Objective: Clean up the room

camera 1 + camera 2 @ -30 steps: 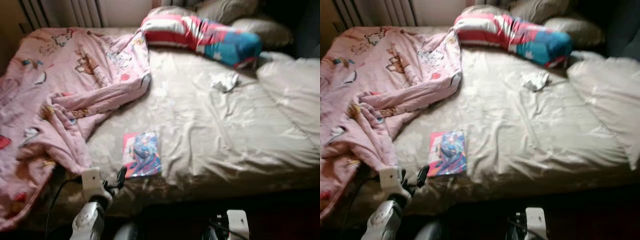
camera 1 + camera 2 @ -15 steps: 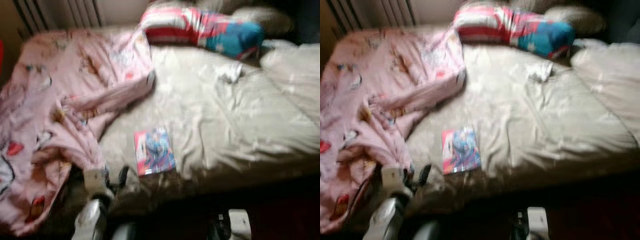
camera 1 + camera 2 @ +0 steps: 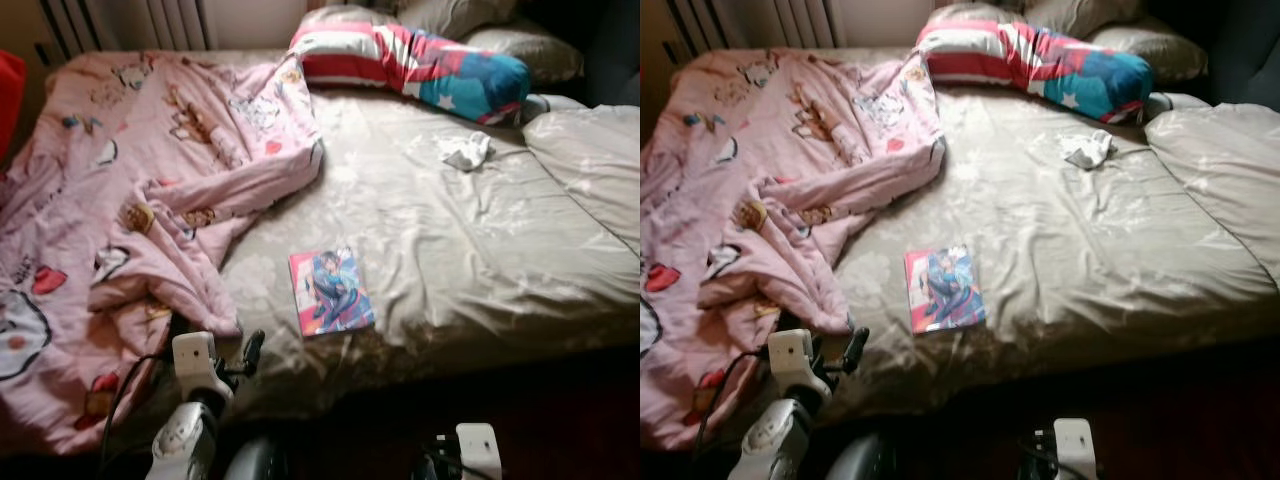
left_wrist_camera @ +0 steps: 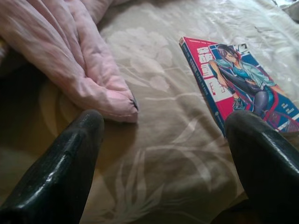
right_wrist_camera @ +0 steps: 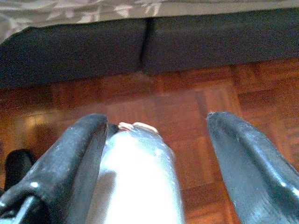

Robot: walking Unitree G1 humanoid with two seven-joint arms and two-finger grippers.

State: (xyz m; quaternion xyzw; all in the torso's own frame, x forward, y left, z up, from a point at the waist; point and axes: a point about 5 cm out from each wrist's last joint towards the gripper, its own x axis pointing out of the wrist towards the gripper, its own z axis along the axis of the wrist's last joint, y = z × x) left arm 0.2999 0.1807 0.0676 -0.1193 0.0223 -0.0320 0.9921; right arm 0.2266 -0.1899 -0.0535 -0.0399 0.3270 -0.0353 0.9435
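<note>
Beige patterned sheet on the bed (image 3: 470,260); comic book (image 3: 331,292) lies flat on it near the front edge, glossy red-and-blue cover up, spine toward the pink blanket (image 3: 150,190).

Left gripper (image 4: 163,140): jaws spread wide, empty, low at the bed edge. Book sits just ahead of the jaws, off toward one finger; a blanket fold lies ahead of the other finger.

Right gripper (image 5: 154,135): jaws spread, empty, hanging over the wood floor (image 5: 196,93) beside the dark bed base.

Risks (judgement):
- Thin flat book on soft sheet: fingers may pinch fabric with it, or slide over the slick cover.
- Off-centre approach could push the book away.
- Blanket fold could snag the near finger.

Crumpled white cloth (image 3: 465,150) lies far beyond the jaws, near the striped pillow (image 3: 410,62).
</note>
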